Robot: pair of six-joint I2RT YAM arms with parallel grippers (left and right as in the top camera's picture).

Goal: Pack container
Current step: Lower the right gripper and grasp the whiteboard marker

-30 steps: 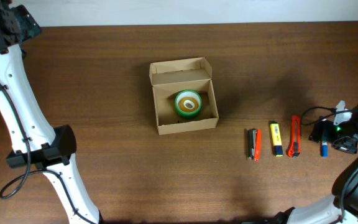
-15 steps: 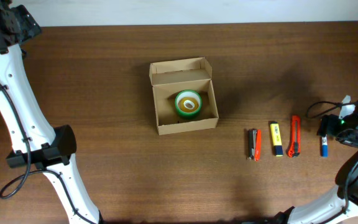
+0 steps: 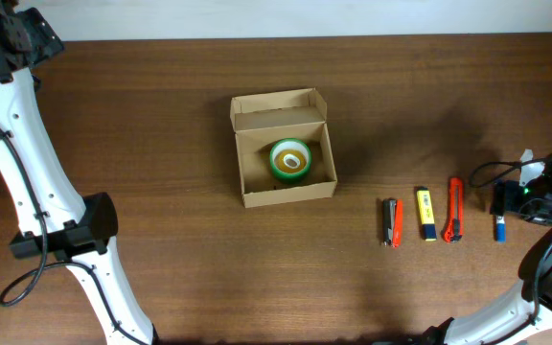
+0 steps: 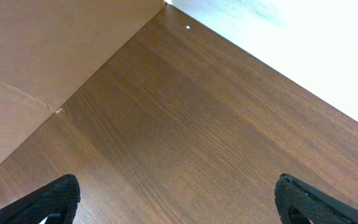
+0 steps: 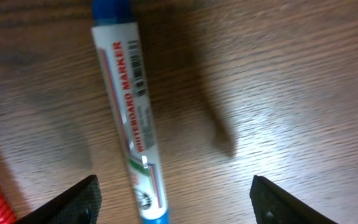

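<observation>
I see right gripper [image 5: 176, 202] jaws apart over blue whiteboard marker [image 5: 132, 118], its long axis lengthwise between the jaws, not from jaw to jaw | container [image 3: 290, 195] well apart to that gripper's left | left gripper [image 4: 176, 199] spread wide, farther off.

I count one cardboard box [image 3: 278, 103], one green tape roll [image 3: 290, 159], two knives, namely one yellow cutter [image 3: 426, 213] and one red cutter [image 3: 454, 209], one black-and-orange tool [image 3: 391, 222] and one blue whiteboard marker [image 5: 132, 118], on a single tabletop [image 3: 161, 268].
</observation>
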